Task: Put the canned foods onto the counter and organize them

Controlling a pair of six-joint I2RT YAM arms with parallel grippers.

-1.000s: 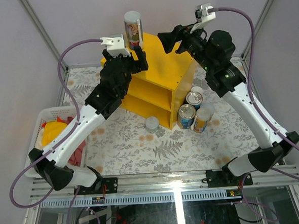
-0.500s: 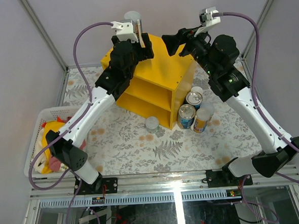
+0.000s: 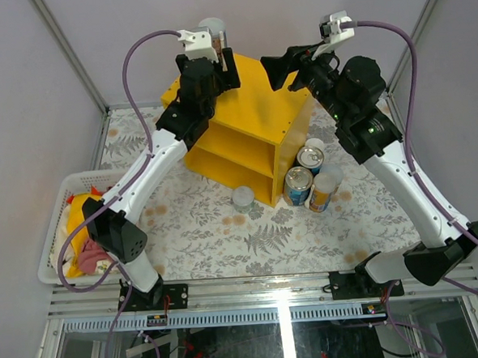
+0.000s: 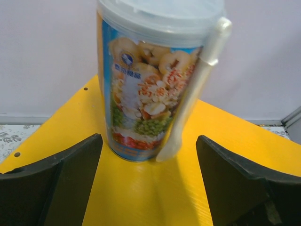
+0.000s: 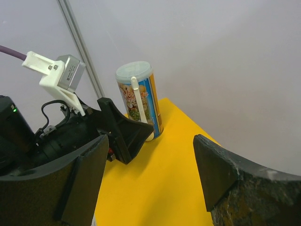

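While the left end effector [image 3: 207, 62] sits over the far corner of the yellow shelf unit [image 3: 260, 105], its two fingers [image 4: 56, 179] stand wide apart with nothing gripped. A tall can [image 4: 146, 89] with a pale lid and a picture label stands upright on the unit's flat top, just beyond the fingertips and centred in the gap between them. In the left wrist view, bare yellow shows on either side of the can's base, so neither finger touches it. A white plastic spoon [image 4: 195, 89] runs down the can's right side.

The right end effector [image 3: 285, 62] hangs above the far right part of the same top, pointing left toward the tall can. Its fingers are also spread and it holds nothing.

More cans stand on the flower-patterned surface [image 3: 259, 234]. Close to the unit's near right corner is a cluster of three: a steel can with a blue label [image 3: 297, 187], a second steel can [image 3: 310, 156] just behind it with its pull-tab end showing, and a yellow tube with a pale lid [image 3: 324, 192] on the right. A short pale-lidded can [image 3: 242, 197] stands alone in front of the unit's lower compartment. A white basket [image 3: 56, 239] holding yellow and red items sits at the surface's left edge.
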